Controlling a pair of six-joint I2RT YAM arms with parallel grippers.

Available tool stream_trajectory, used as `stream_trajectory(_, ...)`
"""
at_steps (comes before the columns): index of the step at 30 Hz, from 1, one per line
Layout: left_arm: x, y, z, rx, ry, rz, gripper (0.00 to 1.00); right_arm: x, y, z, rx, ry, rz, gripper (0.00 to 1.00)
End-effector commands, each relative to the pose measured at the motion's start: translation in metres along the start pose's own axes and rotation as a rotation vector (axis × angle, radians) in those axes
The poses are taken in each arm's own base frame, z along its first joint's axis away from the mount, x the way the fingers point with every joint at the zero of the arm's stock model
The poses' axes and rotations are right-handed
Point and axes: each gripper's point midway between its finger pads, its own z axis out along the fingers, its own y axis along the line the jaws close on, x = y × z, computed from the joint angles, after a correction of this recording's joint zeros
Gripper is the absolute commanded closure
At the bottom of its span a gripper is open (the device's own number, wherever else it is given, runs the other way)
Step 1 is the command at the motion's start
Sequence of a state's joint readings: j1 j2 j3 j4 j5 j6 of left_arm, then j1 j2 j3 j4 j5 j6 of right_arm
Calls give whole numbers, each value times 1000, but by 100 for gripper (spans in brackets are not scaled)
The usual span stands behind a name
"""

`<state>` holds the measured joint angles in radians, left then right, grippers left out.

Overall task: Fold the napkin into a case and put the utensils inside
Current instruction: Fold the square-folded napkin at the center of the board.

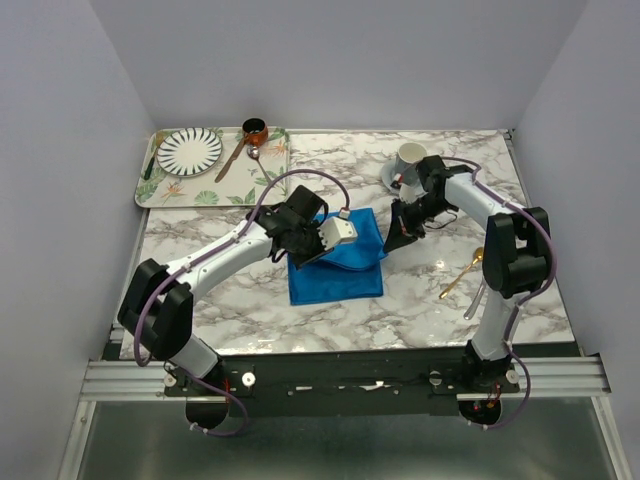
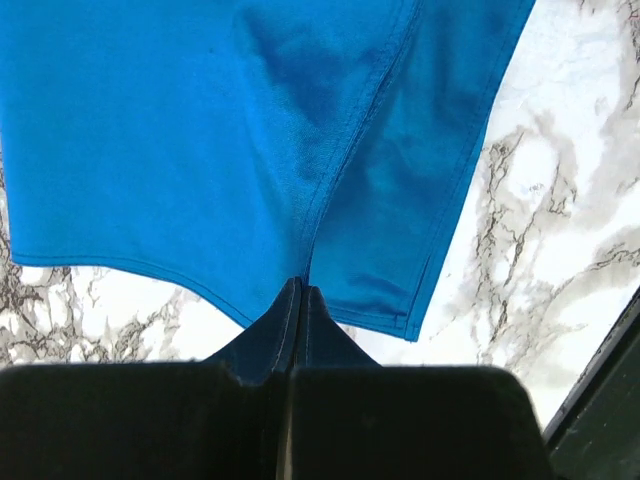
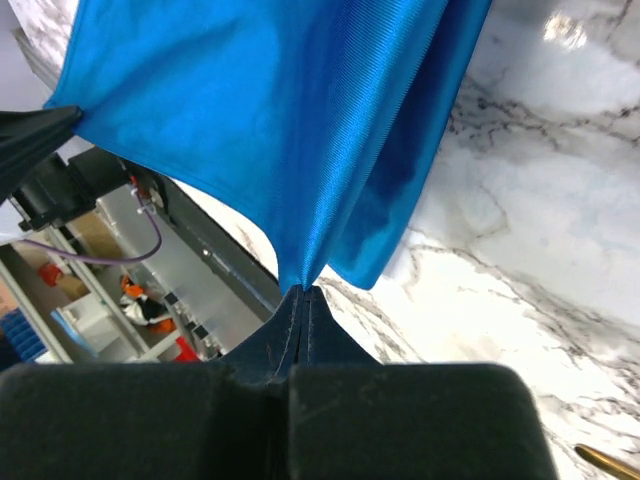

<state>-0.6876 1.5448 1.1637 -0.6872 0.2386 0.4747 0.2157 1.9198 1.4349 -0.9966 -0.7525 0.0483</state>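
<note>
The blue napkin (image 1: pixel 340 268) lies on the marble table, its far part lifted and draped between both grippers. My left gripper (image 1: pixel 303 252) is shut on the cloth's left side; in the left wrist view its tips (image 2: pixel 302 285) pinch a fold of the napkin (image 2: pixel 250 130). On the cloth's right corner, my right gripper (image 1: pixel 390 243) is shut too, and the right wrist view has the napkin (image 3: pixel 300 120) hanging up from its tips (image 3: pixel 307 291). The utensils lie to the right: a gold spoon (image 1: pixel 462 273) and a silver piece (image 1: pixel 475 299). The gold tip (image 3: pixel 610 462) also shows.
A floral tray (image 1: pixel 160 190) at the back left holds a striped plate (image 1: pixel 189 151), a brown-handled spoon (image 1: pixel 236 155) and a small copper pot (image 1: pixel 255 130). A cup on a saucer (image 1: pixel 408 162) stands behind the right arm. The table's front rail (image 1: pixel 340 375) runs below.
</note>
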Motion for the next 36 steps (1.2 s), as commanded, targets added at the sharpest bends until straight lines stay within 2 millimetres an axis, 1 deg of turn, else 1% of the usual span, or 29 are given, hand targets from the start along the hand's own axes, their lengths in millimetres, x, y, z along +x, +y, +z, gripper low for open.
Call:
stream_trajectory(1, -1, -8, -16, 11, -18, 14, 100, 15, 17, -7, -62, 31, 42, 99)
stream_trajectory(8, -3, -7, -25, -18, -48, 23, 100, 21, 30, -7, -114, 39, 72, 99)
stream_trajectory(13, -2, -9, -28, -22, -56, 35, 100, 26, 43, -14, -156, 25, 79, 99)
stream_trajectory(14, -1, -10, -29, -22, -58, 37, 100, 33, 41, -10, -157, 38, 95, 99)
stream_trajectory(16, 1, -10, -29, -23, -58, 47, 100, 36, 40, -6, -160, 37, 96, 99)
stream_trajectory(18, 10, -14, -24, -9, -37, 47, 100, 46, 34, 5, -147, 66, 114, 99)
stream_trajectory(19, 13, -16, -20, -2, -32, 56, 100, 47, 31, 10, -140, 66, 110, 99)
stream_trajectory(20, 23, -19, -13, 15, -9, 49, 100, 50, 27, 19, -132, 87, 120, 99)
stream_trajectory(21, 26, -21, -9, 22, -3, 50, 100, 51, 24, 24, -126, 97, 126, 99)
stream_trajectory(22, 28, -20, -5, 20, -7, 51, 100, 49, 20, 30, -114, 98, 129, 99)
stream_trajectory(23, 38, -25, 3, 38, 15, 46, 100, 49, 16, 33, -107, 104, 134, 99)
stream_trajectory(24, 41, -27, 6, 49, 19, 43, 100, 48, 11, 40, -101, 119, 149, 99)
stream_trajectory(25, 41, -27, 9, 51, 16, 43, 100, 44, 8, 42, -91, 114, 148, 99)
stream_trajectory(26, 48, -31, 14, 65, 30, 38, 100, 42, 6, 45, -83, 117, 150, 99)
stream_trajectory(28, 49, -32, 18, 70, 20, 41, 100, 38, -2, 52, -72, 127, 164, 99)
stream_trajectory(29, 54, -33, 22, 75, 32, 39, 100, 38, -3, 55, -69, 133, 167, 99)
stream_trajectory(34, 58, -35, 34, 99, 42, 37, 100, 37, -15, 69, -47, 149, 193, 99)
stream_trajectory(36, 61, -36, 41, 113, 58, 25, 100, 34, -20, 73, -36, 155, 199, 99)
